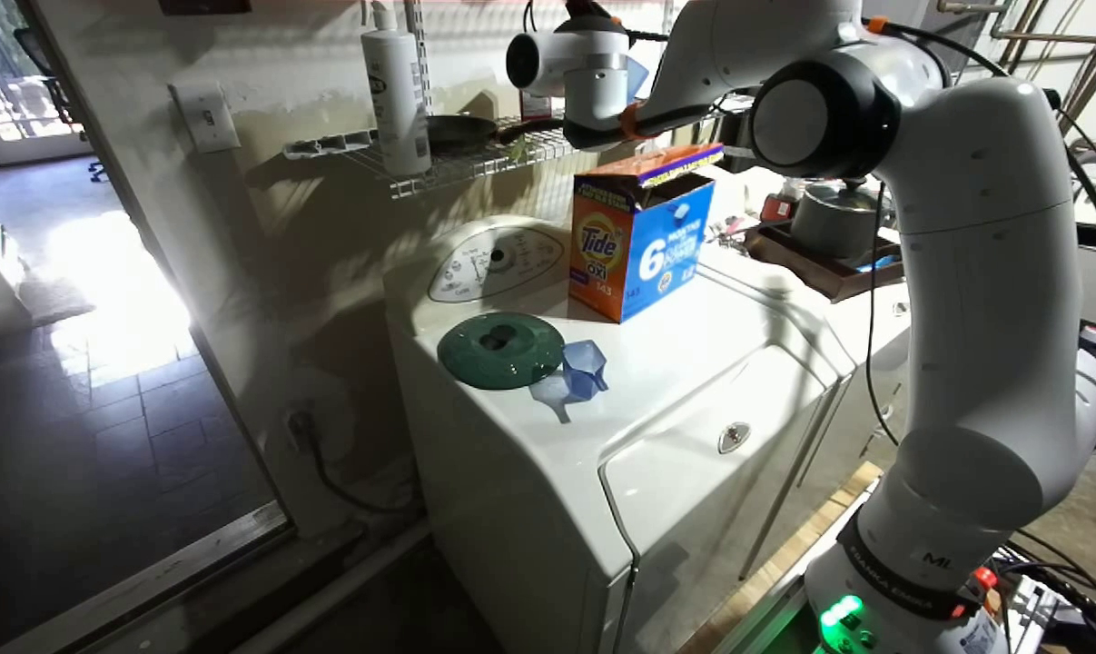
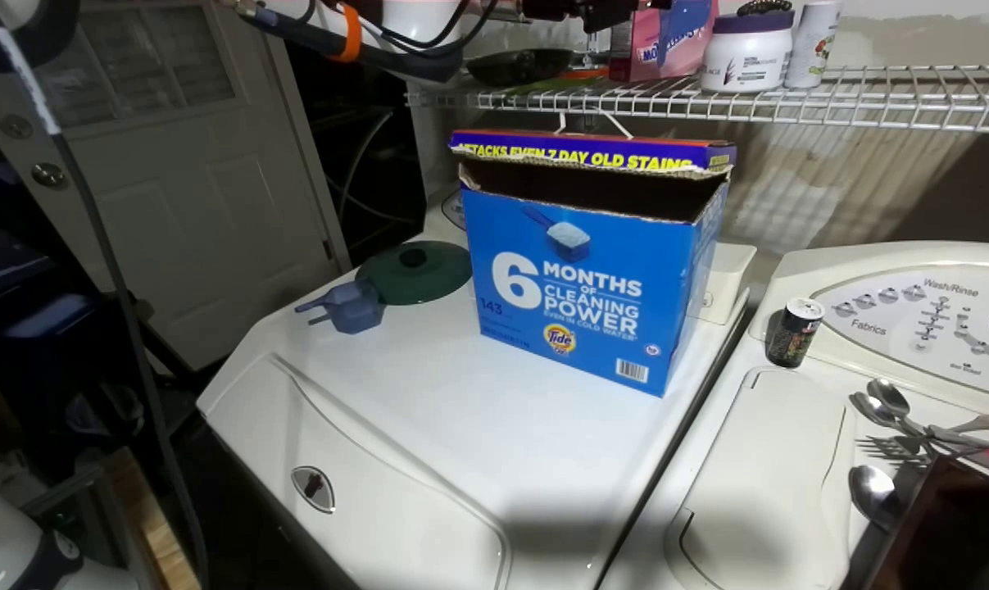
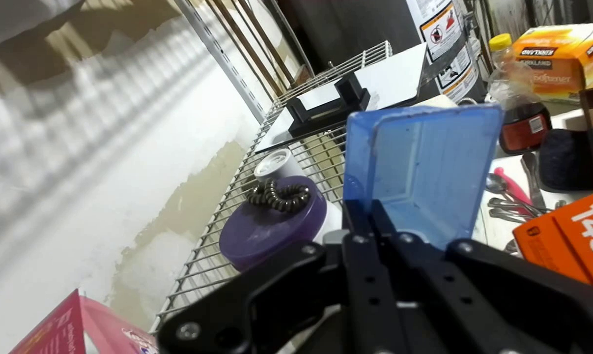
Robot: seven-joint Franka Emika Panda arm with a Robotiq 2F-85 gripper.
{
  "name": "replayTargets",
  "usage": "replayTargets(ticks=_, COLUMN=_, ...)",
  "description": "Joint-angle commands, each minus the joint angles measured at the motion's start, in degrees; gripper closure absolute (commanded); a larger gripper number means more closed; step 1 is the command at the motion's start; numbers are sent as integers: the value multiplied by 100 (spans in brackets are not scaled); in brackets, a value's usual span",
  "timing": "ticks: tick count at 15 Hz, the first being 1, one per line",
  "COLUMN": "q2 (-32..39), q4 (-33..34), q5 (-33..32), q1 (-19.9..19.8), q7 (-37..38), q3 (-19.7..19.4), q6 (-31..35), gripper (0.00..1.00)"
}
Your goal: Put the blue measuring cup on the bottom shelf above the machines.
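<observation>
The light-blue measuring cup is held in my gripper, whose fingers are shut on one of its walls in the wrist view; its open mouth faces sideways, back toward the gripper. In an exterior view the cup shows partly behind the arm. In an exterior view the cup shows at the top edge, in front of a pink box. The bottom shelf is a pale wire rack, also in the wrist view, beside and below the gripper. The white machines stand below it. The fingers are hidden in an exterior view.
On the shelf are a purple-lidded jar, a white can, a pink box, a pan and a white bottle. A Tide box, green lid and darker blue cup stand on a machine.
</observation>
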Motion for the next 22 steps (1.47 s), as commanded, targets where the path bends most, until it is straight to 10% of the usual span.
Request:
replayTargets(ticks=1, q2=376, q4=544, q5=133, q1=13, q7=-227, q3=-1, q6=13, gripper=99)
replayTargets(ticks=22, q2=1265, q4=1547, q5=114, q1=130, q7=-603, q3=-181, q6=-96, gripper=99)
